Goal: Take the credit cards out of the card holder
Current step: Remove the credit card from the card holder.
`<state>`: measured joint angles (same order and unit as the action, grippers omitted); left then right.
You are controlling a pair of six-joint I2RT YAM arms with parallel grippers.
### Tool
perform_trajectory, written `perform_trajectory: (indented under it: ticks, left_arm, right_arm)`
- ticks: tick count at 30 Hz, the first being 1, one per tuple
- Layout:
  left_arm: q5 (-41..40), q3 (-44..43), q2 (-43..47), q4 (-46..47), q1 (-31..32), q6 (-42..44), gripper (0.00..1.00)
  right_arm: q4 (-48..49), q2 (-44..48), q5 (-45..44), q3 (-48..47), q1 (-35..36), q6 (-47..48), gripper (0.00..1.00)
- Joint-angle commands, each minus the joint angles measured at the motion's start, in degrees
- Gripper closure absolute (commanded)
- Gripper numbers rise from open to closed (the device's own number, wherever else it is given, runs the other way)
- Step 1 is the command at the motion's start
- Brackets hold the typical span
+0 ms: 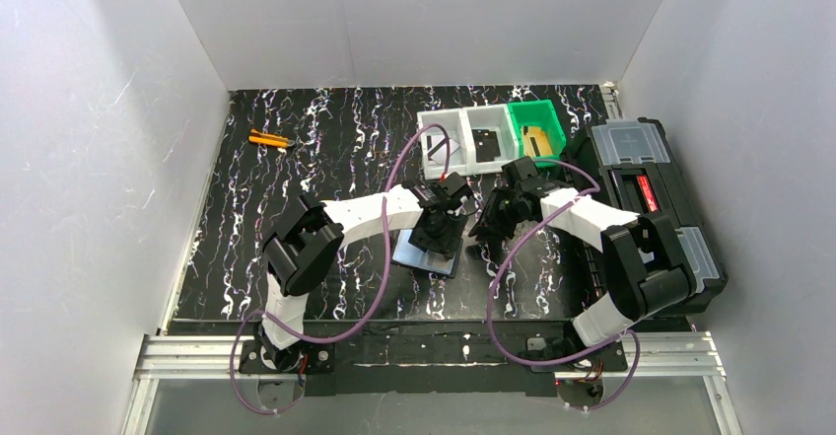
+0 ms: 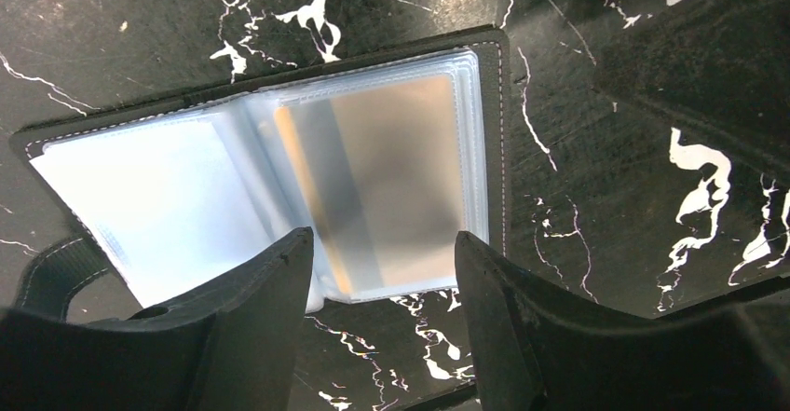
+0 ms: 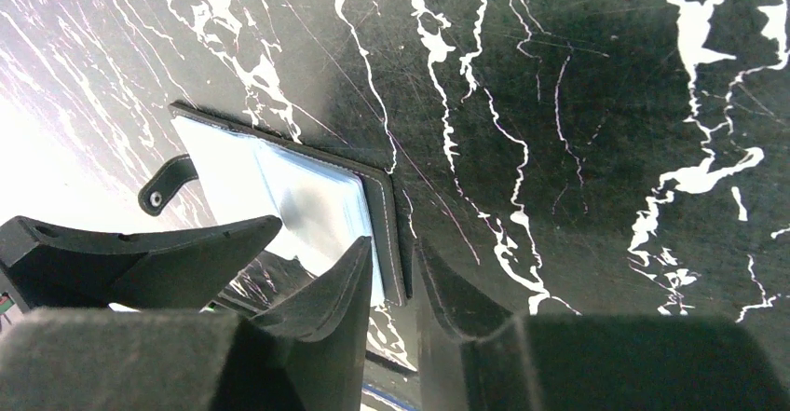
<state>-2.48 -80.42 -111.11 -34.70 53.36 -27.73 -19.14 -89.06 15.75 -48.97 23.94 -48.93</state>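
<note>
The card holder (image 1: 411, 255) lies open and flat on the table, its black cover down and its clear sleeves up. Through the right sleeve I see one of the credit cards (image 2: 373, 178), gold-tan with a dark stripe. The left sleeve (image 2: 158, 187) shows only glare. My left gripper (image 2: 382, 248) hangs open over the holder's near edge with nothing between its fingers. My right gripper (image 3: 393, 243) hovers at the right edge of the card holder (image 3: 298, 187), jaws a narrow gap apart and holding nothing. In the top view the left gripper (image 1: 441, 230) and right gripper (image 1: 490, 223) stand side by side.
Two white bins (image 1: 463, 139) and a green bin (image 1: 535, 129) stand at the back. A large black toolbox (image 1: 651, 198) lines the right side. Small orange items (image 1: 268, 140) lie at the back left. White walls enclose the table.
</note>
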Motion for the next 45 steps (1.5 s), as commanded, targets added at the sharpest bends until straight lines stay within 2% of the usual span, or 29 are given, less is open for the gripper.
perform_trajectory:
  ticks: [1,13,15,22,26,32,40,45]
  left_arm:
    - [0.6,-0.8,1.3,0.3,0.2,-0.5,0.44]
    - [-4.6,0.2,-6.7,-4.3,1.2,-0.7,0.54]
    - [-5.0,0.0,-7.8,-5.0,1.2,-0.9,0.58]
    - [-3.3,0.1,-8.7,-4.6,0.8,-2.3,0.80]
    - [0.1,1.7,-7.4,-2.3,-0.5,-2.9,0.86]
    - [8.3,5.1,-3.4,1.9,-3.3,-5.4,0.88]
    - [15.1,9.8,0.6,6.8,-6.8,-8.4,0.88]
    - [16.7,12.3,2.5,8.3,-8.7,-8.7,0.81]
  right_arm:
    - [0.5,1.8,-0.6,0.6,-0.5,0.3,0.69]
    - [0.3,1.8,-0.5,0.5,-0.5,0.7,0.69]
    - [0.2,1.8,-0.4,0.5,-0.5,0.7,0.69]
    - [2.2,0.9,3.1,0.9,0.3,0.3,0.68]
    - [5.8,-1.1,7.2,1.0,1.5,-0.9,0.68]
    - [10.6,-5.8,12.3,-0.9,3.6,-3.3,0.68]
    - [10.8,-11.3,12.7,-5.0,5.3,-4.0,0.69]
    - [9.8,-13.6,11.4,-6.4,6.6,-3.9,0.70]
